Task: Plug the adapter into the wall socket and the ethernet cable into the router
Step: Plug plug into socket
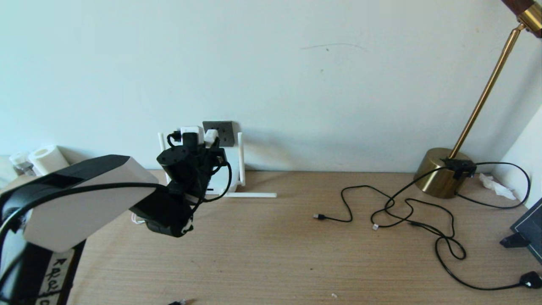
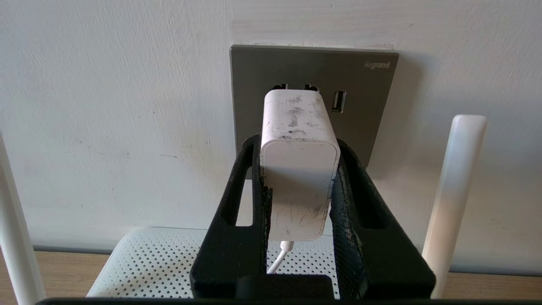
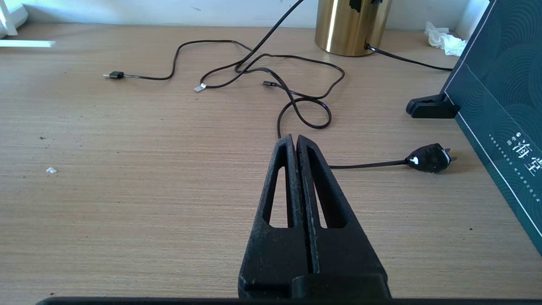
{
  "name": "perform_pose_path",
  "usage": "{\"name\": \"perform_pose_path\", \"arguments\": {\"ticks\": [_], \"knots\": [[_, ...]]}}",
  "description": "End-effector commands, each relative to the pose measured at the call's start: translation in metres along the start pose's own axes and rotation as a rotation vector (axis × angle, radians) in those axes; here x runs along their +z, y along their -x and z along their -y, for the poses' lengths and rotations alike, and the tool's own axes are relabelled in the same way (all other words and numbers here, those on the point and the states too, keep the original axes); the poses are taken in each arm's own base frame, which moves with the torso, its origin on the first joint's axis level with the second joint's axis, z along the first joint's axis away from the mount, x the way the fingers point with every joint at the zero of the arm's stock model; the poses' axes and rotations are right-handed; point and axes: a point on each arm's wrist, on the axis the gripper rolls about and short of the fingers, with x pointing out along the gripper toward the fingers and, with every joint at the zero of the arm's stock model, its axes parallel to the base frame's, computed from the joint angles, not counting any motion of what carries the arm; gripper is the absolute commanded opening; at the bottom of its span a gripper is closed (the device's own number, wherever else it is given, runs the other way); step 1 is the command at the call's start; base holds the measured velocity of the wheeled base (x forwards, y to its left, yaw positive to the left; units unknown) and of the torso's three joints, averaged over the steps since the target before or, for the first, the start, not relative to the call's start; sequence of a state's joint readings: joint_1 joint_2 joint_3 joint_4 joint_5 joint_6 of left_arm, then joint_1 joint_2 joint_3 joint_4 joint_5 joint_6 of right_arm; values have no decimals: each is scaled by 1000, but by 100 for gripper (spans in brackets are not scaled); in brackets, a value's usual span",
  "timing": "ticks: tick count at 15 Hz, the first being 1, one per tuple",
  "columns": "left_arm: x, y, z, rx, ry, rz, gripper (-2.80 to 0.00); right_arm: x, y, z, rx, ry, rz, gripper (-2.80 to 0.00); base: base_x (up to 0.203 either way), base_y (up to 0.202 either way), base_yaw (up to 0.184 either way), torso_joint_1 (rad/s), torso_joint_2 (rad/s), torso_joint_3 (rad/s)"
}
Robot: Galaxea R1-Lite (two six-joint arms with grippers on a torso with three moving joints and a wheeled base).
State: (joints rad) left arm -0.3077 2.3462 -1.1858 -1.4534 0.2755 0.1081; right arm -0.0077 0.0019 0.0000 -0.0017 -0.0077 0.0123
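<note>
Left tool is clamped on the adapter, both black fingers pressed flat against the white cube's sides. The adapter's front end is right up at the wall socket, on the plate's upper slots; whether the pins are fully seated can't be told. A thin white cord drops out of the adapter's back end between the fingers.

Looking out from the grip, the router sits directly beneath at 6 o'clock, perforated white top showing, one antenna standing upright at 3 o'clock beside the socket plate. In the head view another antenna lies flat on the desk.

Over on the right, the right tool hovers low over the desk with its fingers pressed together, holding nothing. Ahead of it at 12 o'clock is a tangle of black cords; one looped cord has a small pale tag, well apart from the router. At 11 o'clock lies a thin USB cable. The brass lamp base stands at 1 o'clock, and a black mains plug lies at 3 o'clock.
</note>
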Motion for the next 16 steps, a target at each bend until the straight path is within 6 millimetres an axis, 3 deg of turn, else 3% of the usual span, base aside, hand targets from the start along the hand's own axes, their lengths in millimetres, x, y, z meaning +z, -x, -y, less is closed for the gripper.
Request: {"name": "perform_pose_path", "arguments": {"ticks": [1, 16], "knots": [[2, 0, 0, 3, 2, 10, -280, 0, 0, 0, 0, 0, 0, -280, 0, 0, 0, 0, 0, 0], [1, 1, 4, -6, 4, 7, -280, 0, 0, 0, 0, 0, 0, -280, 0, 0, 0, 0, 0, 0]]}}
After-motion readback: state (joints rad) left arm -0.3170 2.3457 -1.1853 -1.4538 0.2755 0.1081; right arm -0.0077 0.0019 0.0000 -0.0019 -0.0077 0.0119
